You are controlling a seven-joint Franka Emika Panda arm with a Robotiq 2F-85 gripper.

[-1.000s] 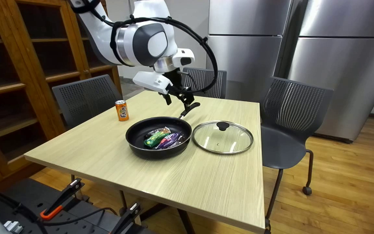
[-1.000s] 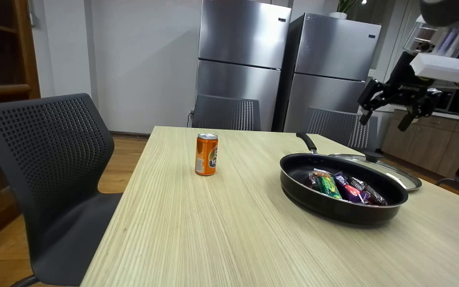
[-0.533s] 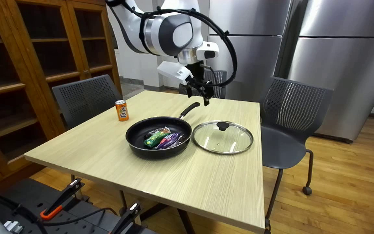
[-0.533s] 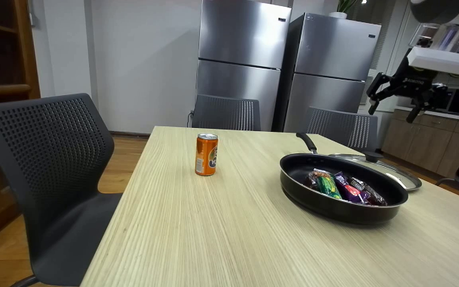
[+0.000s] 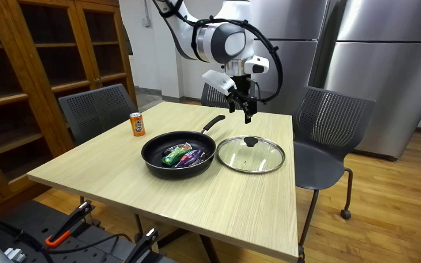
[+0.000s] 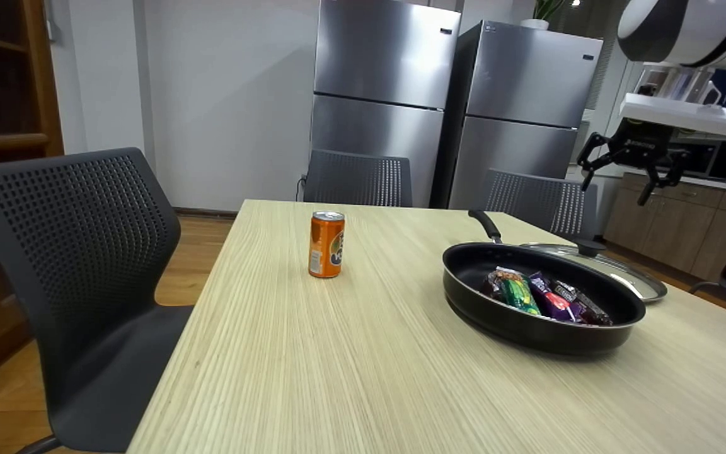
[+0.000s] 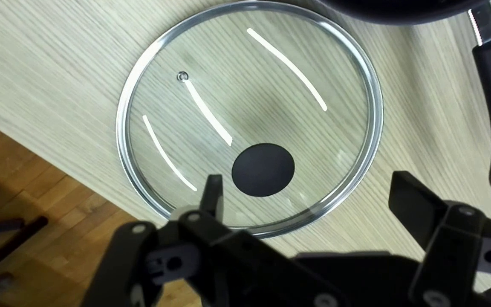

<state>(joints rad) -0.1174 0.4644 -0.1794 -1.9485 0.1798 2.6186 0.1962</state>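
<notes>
Wrist view and both exterior views show a table (image 5: 232, 212) topped in pale wood with fine, streaky grain, and on it sits a black pan (image 5: 177, 173). Well beyond the pan's handle (image 5: 215, 122), tall steel fridges (image 6: 385, 94) stand in both exterior views. Grey chairs (image 5: 336, 157) with perforated backs are set around the table, well apart from the pan. An orange can (image 6: 326, 246) stands upright on the table, well apart from the pan, and farther off on that same side of the pan rises a brown wooden cupboard (image 5: 55, 45) with dark panes. Glossy golden boards make up the floor (image 5: 378, 197). The pan is round and low-walled, smooth inside, its curved black handle set on a shiny metal neck. Crinkled, glossy packets (image 6: 520, 296) in green, purple and dark brown lie inside it. Just beside the pan, the lid (image 7: 254, 106) lies flat on the table, a clear glass disc edged in metal and streaked with white reflections, its rounded black knob (image 7: 263, 169) upward. Near the tip of the pan's handle, the black, jointed gripper (image 7: 307, 183) hangs above the table, close to the lid, its fingers (image 7: 212, 192) spread wide; in the wrist view the knob shows in the span between them.
</notes>
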